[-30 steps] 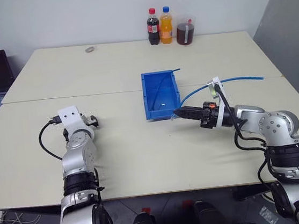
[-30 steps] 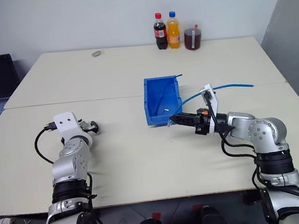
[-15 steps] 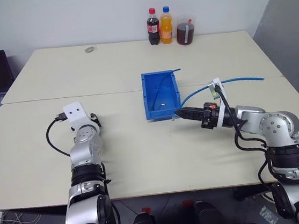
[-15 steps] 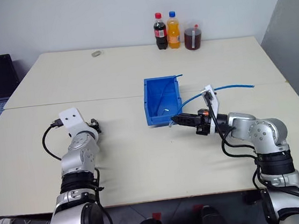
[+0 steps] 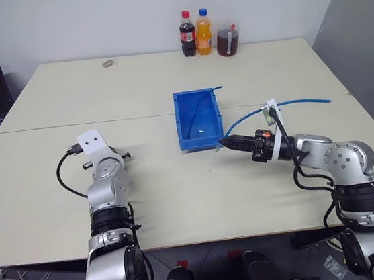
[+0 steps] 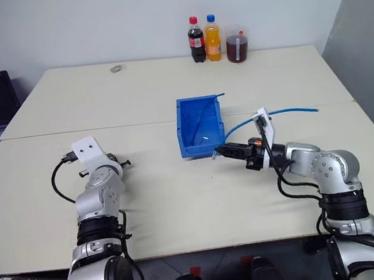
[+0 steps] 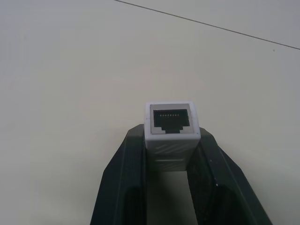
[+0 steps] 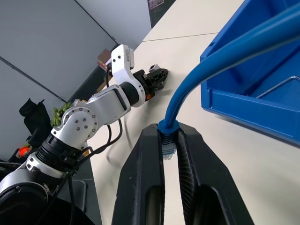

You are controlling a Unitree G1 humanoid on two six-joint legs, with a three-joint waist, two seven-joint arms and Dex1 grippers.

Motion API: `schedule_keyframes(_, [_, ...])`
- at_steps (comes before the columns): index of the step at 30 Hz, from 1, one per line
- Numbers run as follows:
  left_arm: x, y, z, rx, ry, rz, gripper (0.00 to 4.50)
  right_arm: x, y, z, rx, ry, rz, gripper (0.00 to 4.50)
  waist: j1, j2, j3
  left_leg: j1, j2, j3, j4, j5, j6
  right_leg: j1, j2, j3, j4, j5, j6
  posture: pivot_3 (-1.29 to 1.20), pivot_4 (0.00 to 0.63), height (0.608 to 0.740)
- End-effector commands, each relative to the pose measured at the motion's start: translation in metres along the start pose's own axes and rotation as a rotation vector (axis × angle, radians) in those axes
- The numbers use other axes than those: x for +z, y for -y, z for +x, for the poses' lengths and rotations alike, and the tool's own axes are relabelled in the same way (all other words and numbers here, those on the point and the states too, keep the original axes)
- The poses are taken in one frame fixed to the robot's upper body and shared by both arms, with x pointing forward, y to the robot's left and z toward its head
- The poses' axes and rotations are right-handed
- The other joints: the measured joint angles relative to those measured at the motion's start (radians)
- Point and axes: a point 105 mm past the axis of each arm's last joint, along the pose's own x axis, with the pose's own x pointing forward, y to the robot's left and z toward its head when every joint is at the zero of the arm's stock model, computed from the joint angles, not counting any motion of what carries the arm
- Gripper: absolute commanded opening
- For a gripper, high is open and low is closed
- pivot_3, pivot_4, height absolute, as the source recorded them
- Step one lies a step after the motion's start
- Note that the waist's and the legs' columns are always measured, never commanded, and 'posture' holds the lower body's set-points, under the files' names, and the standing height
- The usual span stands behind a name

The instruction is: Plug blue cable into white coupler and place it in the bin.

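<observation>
My left gripper [image 7: 171, 154] clamps the small white rectangular plastic coupler [image 7: 171, 127], socket facing outward. My right gripper [image 8: 169, 140] pinches the thin bright-blue cable [image 8: 220, 56] near its clear plug, just beside the blue open-top plastic bin [image 5: 198, 119].

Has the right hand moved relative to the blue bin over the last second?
No. The right hand, shut on the blue cable, sits off the same front corner of the bin as before.
</observation>
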Motion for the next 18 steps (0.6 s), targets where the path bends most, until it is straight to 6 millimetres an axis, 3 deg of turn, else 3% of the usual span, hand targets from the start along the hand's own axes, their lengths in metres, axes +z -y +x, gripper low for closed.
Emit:
schedule_keyframes(1, [-0.019,-0.001,-0.001,-0.061,-0.082,0.020,0.79,0.011,-0.005,-0.002,0.006,0.039,-0.047,0.13,0.000,0.000,0.000,0.000,0.000,0.000,0.000,0.000,0.000,0.000,0.000,0.000,0.000,0.000,0.000,0.00,0.150,0.740])
schedule_keyframes(3, [-0.010,0.010,-0.007,-0.219,-0.048,0.144,0.79,0.012,-0.005,-0.002,-0.001,0.040,-0.061,0.13,0.000,0.000,0.000,0.000,0.000,0.000,0.000,0.000,0.000,0.000,0.000,0.000,0.000,0.000,0.000,0.00,0.150,0.740])
schedule_keyframes(7, [-0.014,0.017,-0.033,-0.588,-0.055,0.440,0.79,0.016,-0.015,-0.002,0.013,0.002,-0.158,0.13,0.000,0.001,0.000,0.000,0.000,0.000,0.000,0.000,0.000,0.000,0.000,0.000,0.000,0.000,0.000,0.00,0.150,0.740])
schedule_keyframes(11, [-0.010,0.048,-0.101,-1.187,-0.022,0.554,0.79,0.022,-0.034,0.008,0.066,-0.046,-0.326,0.13,0.004,0.001,0.001,-0.001,0.000,0.001,-0.001,0.000,-0.001,-0.001,0.000,0.000,-0.001,0.000,0.000,0.00,0.150,0.740])
schedule_keyframes(15, [-0.033,0.068,-0.150,-1.580,-0.026,0.739,0.79,0.017,-0.048,0.022,0.130,-0.101,-0.447,0.13,0.012,0.001,0.001,-0.003,0.000,-0.001,0.000,0.000,-0.001,-0.001,-0.001,-0.003,-0.002,0.000,0.000,0.00,0.150,0.740])
schedule_keyframes(18, [-0.054,0.086,-0.166,-1.743,-0.012,0.819,0.79,0.007,-0.049,0.032,0.151,-0.139,-0.515,0.13,0.011,0.001,0.001,-0.002,0.000,0.000,0.000,0.000,0.000,-0.001,0.000,-0.002,-0.002,0.000,0.000,0.00,0.150,0.740])
